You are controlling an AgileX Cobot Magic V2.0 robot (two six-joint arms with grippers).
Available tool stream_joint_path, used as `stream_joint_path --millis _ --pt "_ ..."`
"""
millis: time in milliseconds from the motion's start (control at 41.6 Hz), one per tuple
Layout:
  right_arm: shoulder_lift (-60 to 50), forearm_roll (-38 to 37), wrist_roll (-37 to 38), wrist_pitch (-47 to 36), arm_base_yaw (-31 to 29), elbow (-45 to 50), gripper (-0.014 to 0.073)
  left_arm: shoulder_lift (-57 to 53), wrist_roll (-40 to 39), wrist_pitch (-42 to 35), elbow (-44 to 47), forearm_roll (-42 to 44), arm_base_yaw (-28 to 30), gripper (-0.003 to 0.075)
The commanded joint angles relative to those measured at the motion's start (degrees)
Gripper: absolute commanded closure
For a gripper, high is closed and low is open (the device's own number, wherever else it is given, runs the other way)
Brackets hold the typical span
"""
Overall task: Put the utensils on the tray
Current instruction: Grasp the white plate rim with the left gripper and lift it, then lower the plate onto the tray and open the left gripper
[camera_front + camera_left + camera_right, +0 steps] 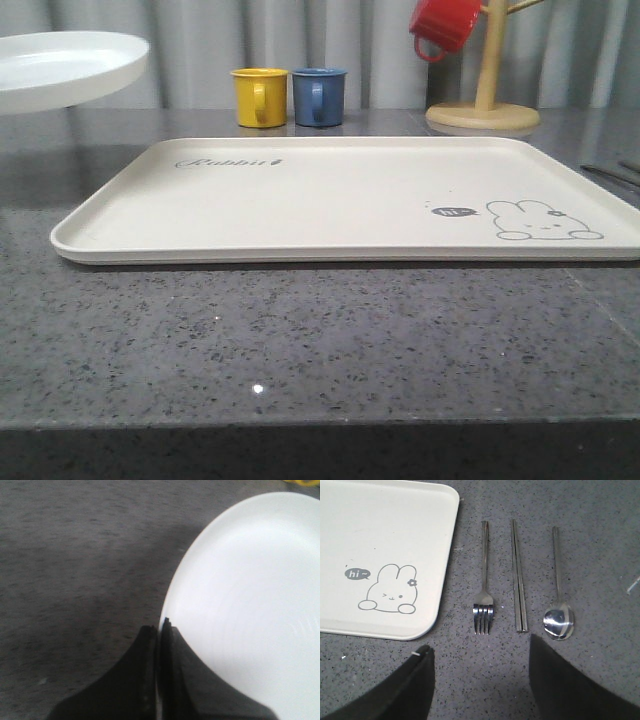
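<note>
You have a speckled grey stone-look counter (300, 340), polished enough to catch a point of light. The cream tray (330, 200) looks like matt, smooth plastic with printed line art. Just ahead of the spread right claw (480, 680), the fork (483, 585), chopsticks (519, 575) and spoon (559, 595) are bright polished metal, the spoon bowl mirror-glossy. Pinched in the left claw (159, 645), the white plate (250, 605) looks smooth, with a soft sheen and faint concentric rings. Both claws' fingers look matt black
</note>
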Motion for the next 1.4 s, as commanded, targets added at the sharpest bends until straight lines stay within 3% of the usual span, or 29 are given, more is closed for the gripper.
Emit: stream_joint_path --millis 0,385,746,818,963,1035,1227,1372 --pt "0.5 -0.6 0.0 -3.9 0.2 -1.6 0.0147 -2.8 1.3 1.4 -1.9 -3.9 -4.5 0.0741" --pt "0.5 -0.6 0.0 -3.9 0.2 -1.6 0.0147 0.3 1.5 1.1 -1.8 0.1 -21.8 0.0741" --pt "0.5 -0.6 0.0 -3.9 0.2 -1.6 0.0147 5.1 1.5 -2.0 -1.8 0.0 -25.9 0.0736" --pt "0.5 -0.6 0.0 -3.9 0.2 -1.6 0.0147 5.4 1.5 -2.1 -1.8 0.0 -25.9 0.0686" --pt "0.5 -0.6 0.0 -3.9 0.2 -1.6 0.0147 5.4 1.5 -2.4 -1.8 0.8 -25.9 0.0474" --pt "0.5 -0.6 0.0 -3.9 0.2 -1.6 0.0147 5.4 1.5 -2.5 -1.8 2.3 -25.9 0.0419" --pt "0.5 -0.6 0.0 -3.9 0.2 -1.6 0.0147 1.7 1.3 -1.9 -2.6 5.6 -25.9 0.0405" --pt "0.5 -0.6 0.0 -3.9 0.2 -1.6 0.0147 -4.7 1.3 -1.2 -2.6 9.3 -29.2 0.0405"
